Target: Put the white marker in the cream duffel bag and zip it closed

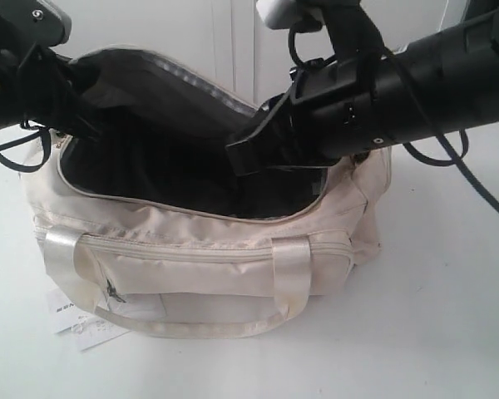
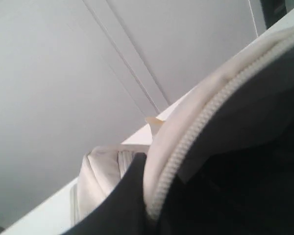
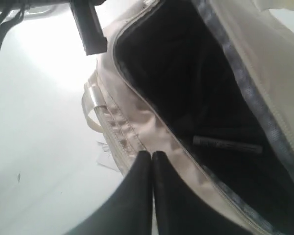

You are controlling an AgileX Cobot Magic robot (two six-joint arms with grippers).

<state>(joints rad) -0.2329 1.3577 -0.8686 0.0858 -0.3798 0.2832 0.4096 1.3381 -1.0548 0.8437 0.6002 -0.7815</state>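
Right gripper [image 3: 152, 157] is hovering clenched and empty over rim of cream duffel bag [image 3: 137, 122] (white marker [image 3: 228, 145] is lying inside). Risk: left gripper [image 2: 149, 176] losing its pinch on raised flap [image 1: 166, 91], zipper [image 2: 196, 127] jamming.

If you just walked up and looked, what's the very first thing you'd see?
The big cream bag sits in the middle of the white table, gaping wide open with a dark inside. Down in there lies the marker. The right gripper, shut and empty, hangs over the opening.
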